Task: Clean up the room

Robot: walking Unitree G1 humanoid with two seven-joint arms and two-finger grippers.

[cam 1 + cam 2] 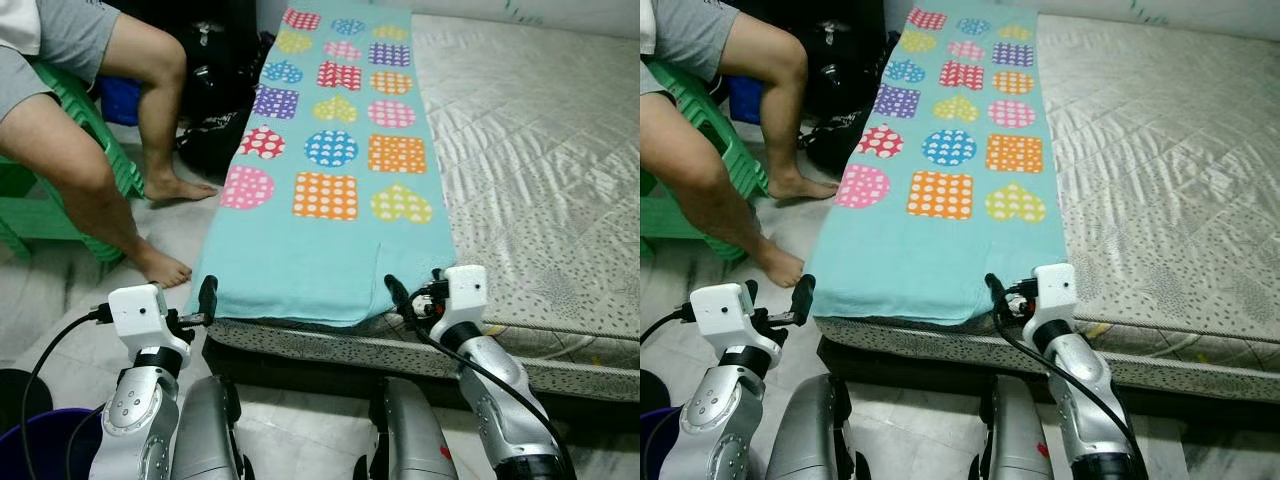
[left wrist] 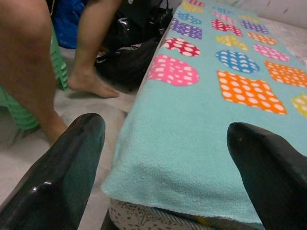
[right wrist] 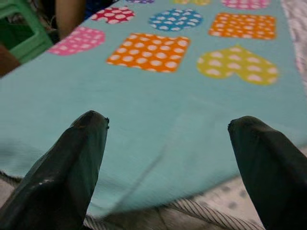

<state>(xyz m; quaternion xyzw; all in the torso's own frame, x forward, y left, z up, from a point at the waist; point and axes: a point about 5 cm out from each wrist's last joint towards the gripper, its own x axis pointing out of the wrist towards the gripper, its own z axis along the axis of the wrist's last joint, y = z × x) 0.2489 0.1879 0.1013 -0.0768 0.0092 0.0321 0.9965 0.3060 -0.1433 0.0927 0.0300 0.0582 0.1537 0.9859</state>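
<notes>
A teal blanket (image 1: 320,240) printed with bright polka-dot circles, squares and hearts lies flat along the left strip of a bare mattress (image 1: 540,150). Its near edge hangs slightly over the mattress front. My left gripper (image 2: 165,125) is open just in front of the blanket's near left corner, with that corner between its fingers but untouched. My right gripper (image 3: 167,120) is open at the near right part of the blanket's edge (image 3: 158,158), also holding nothing. In the left eye view both grippers, left (image 1: 207,293) and right (image 1: 396,291), sit low at the bed's front.
A person's bare legs (image 1: 90,180) and feet rest on the floor to the left, by a green plastic chair (image 1: 100,130). Black bags (image 1: 215,90) lie against the bed's left side. A purple bucket (image 1: 40,435) stands by my left arm.
</notes>
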